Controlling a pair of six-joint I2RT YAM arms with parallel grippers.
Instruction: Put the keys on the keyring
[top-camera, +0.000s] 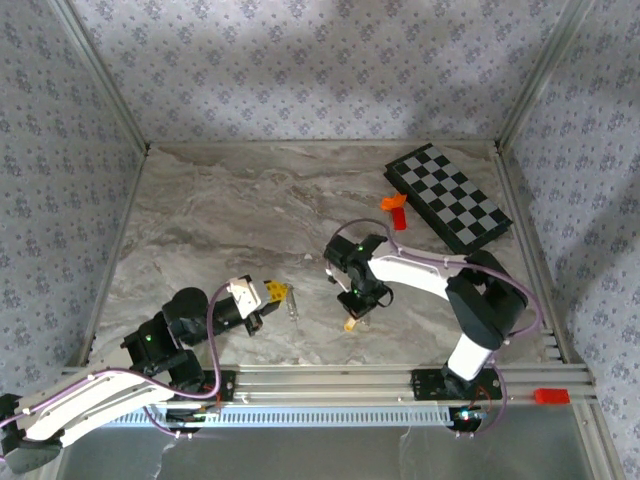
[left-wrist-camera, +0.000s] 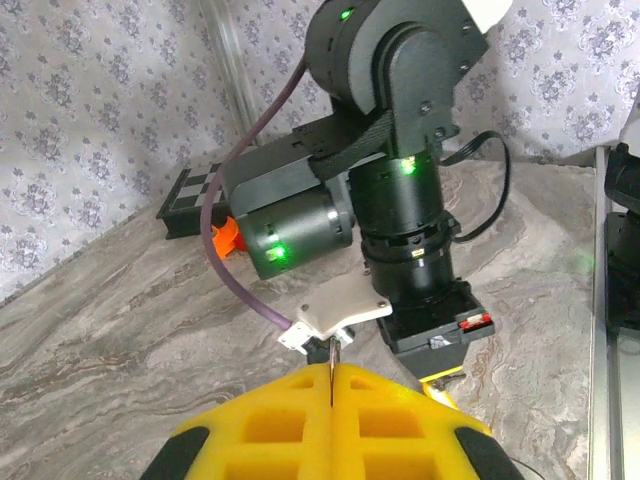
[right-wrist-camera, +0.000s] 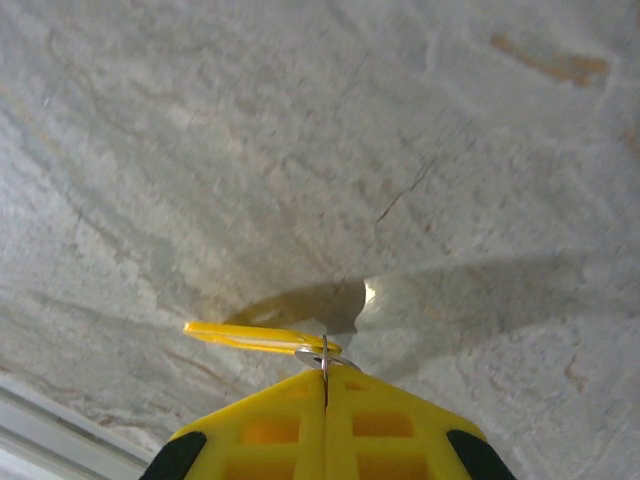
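Where viewed from above, found left pincer (top-camera: 278, 292) clenched on the keyring (top-camera: 291, 296), with silvery chain (top-camera: 293, 308) trailing just beside the yellow pads (top-camera: 271, 290), over the near-centre tabletop (top-camera: 220, 210). Confirmed in left wrist view: thin metal edge nipped between shut pads. Found right pincer (top-camera: 352, 320) pointing down, near the left one but apart, clenched on the key (right-wrist-camera: 258, 337); noted yellow head jutting sideways from the pad tips, clear of the marble, with shadow beneath. Logged chessboard (top-camera: 450, 198) at far right, with orange block (top-camera: 393, 202) and red block (top-camera: 400, 218) just beside its near-left edge.
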